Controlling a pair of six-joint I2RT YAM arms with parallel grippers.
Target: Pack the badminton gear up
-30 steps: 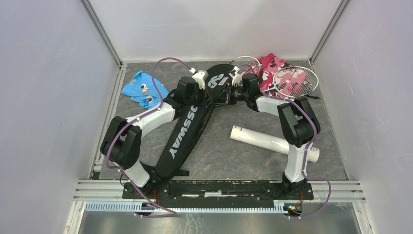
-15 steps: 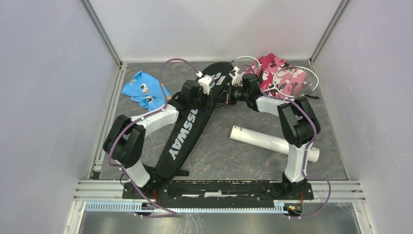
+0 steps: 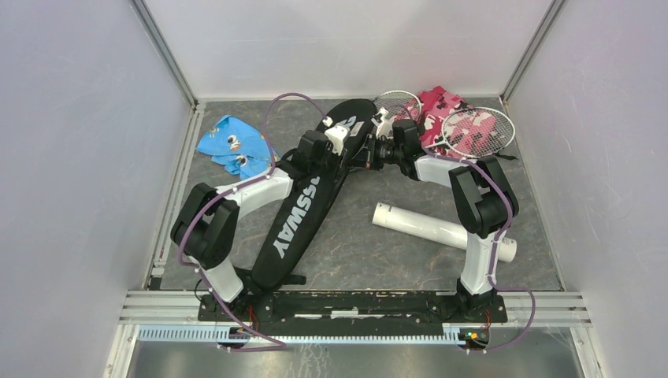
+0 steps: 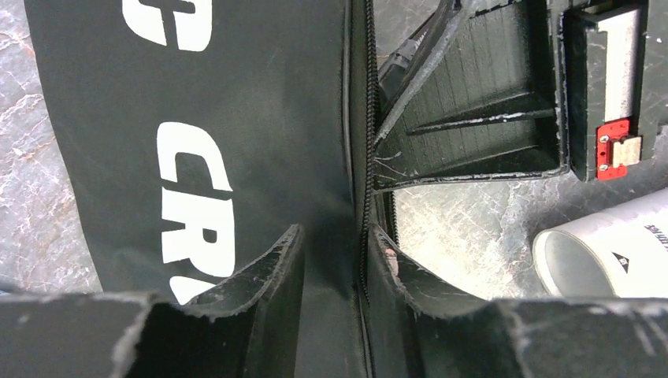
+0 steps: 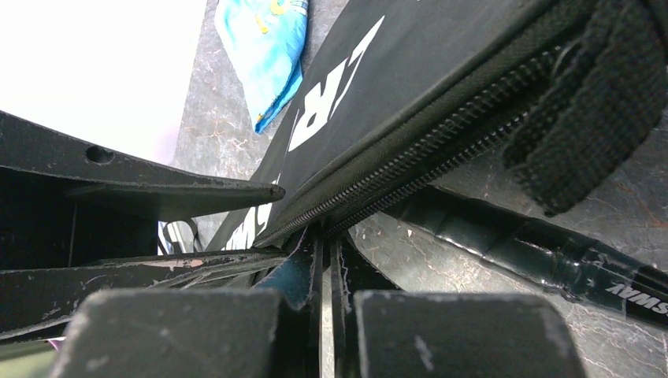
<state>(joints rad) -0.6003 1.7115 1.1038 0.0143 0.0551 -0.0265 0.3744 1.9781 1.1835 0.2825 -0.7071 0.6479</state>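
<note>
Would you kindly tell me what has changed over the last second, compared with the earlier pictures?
The left gripper has opened; its jaws now straddle the zip edge of the racket bag, and its arm has shifted slightly to the right. The right gripper has closed on that same zip edge. The racket bag, white tube, rackets, pink cloth and blue cloth stayed put.

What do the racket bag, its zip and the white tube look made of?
The racket bag looks like woven synthetic cloth, probably nylon: matte black, printed white letters. Its zip has fine black coil teeth, likely plastic. The white tube is smooth, slightly glossy, with small print near its end; card or plastic, cannot tell which.
</note>
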